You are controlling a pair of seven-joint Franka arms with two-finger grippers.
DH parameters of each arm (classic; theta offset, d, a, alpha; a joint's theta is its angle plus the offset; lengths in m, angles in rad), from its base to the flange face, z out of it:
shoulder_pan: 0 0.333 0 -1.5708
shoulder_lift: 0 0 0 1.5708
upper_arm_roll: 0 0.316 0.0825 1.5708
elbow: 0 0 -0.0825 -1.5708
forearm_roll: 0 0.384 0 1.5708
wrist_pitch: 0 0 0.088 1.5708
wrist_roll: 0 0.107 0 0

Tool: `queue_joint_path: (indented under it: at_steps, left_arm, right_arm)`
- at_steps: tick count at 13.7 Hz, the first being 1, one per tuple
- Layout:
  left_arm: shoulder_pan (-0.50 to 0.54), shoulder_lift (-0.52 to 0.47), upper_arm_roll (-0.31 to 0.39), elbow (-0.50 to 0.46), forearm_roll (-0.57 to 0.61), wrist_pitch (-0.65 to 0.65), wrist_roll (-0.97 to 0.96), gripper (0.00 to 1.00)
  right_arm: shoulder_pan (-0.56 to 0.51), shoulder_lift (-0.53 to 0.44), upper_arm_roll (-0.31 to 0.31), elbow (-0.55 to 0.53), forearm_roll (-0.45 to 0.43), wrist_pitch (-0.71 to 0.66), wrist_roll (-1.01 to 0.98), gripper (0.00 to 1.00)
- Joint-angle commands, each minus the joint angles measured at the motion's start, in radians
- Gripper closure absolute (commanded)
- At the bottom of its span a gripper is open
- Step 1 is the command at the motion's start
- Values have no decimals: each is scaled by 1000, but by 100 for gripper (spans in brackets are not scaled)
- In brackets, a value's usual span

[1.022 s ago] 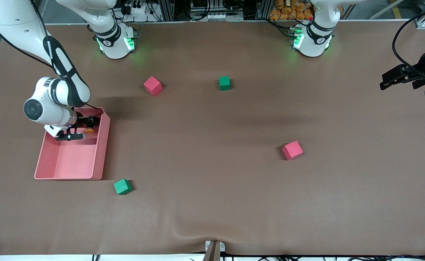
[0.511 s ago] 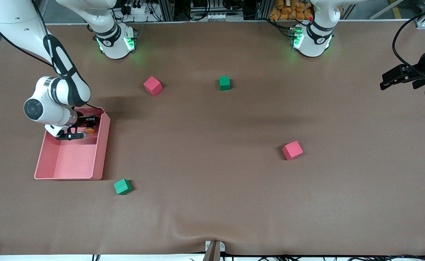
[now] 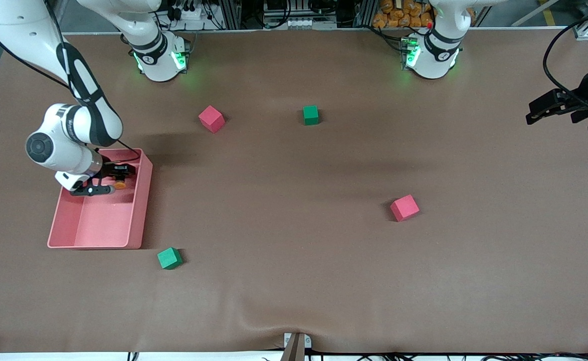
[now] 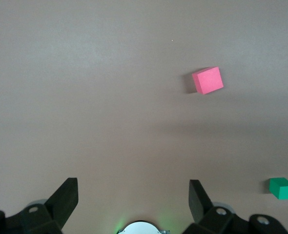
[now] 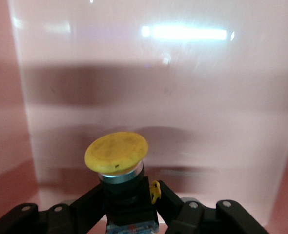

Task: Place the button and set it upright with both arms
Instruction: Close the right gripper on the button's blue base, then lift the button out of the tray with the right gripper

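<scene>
Brown tabletop; pink bin at the right arm's end. Right gripper inside the bin, jaws clamped on the button, orange cap outward. Left gripper waits over bare tabletop, jaws apart.

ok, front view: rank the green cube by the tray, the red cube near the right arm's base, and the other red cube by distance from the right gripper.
From the right gripper, shut on the button in the pink tray:
1. Red cube, near the right arm's base.
2. Green cube, beside the tray's near corner; close to the first, hard to call.
3. Red cube, toward the left arm's end.
</scene>
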Motion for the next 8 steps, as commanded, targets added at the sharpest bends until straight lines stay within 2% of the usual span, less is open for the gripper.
queue_joint_path:
  at_steps: [1,4,8]
  left_arm:
    - [8,8,-5,23,7,-10,19,0]
    - [8,8,-5,23,7,-10,19,0]
    - [10,8,-5,25,7,-10,19,0]
  right_arm:
    - [0,-78,3,10,-8,-11,-42,100]
    - [16,-95,3,90,-8,-71,-59,100]
    - [91,-84,3,346,-8,-394,-56,100]
